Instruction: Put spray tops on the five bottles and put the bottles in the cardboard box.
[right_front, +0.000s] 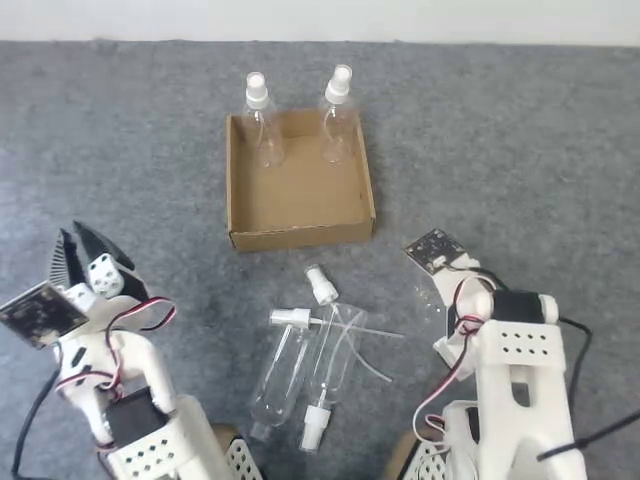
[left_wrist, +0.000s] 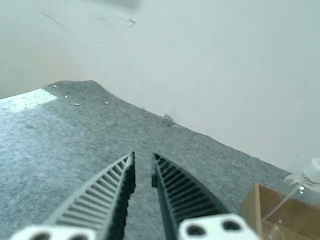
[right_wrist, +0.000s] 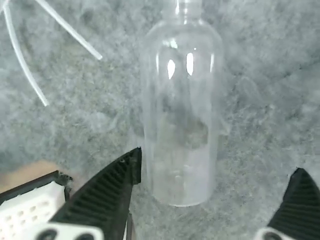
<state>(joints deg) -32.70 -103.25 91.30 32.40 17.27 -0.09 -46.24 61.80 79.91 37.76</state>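
**Uncapped bottle lay lengthwise between your right fingers**

Your right fingers (right_wrist: 107, 190) were spread wide on either side of a clear bottle (right_wrist: 180, 125). It lay on the grey worktop (right_front: 520, 150), on the arms' side of the cardboard box (right_front: 300, 238), off its near right corner. The bottle's long axis ran straight out from the wrist, with the base towards you and the open neck away. A squeeze would therefore probably take it across the body. Your left fingers (left_wrist: 107, 192) were only narrowly apart, held nothing, and stood raised off the box's near left corner, well away from this bottle. The right arm looked the one to take it.
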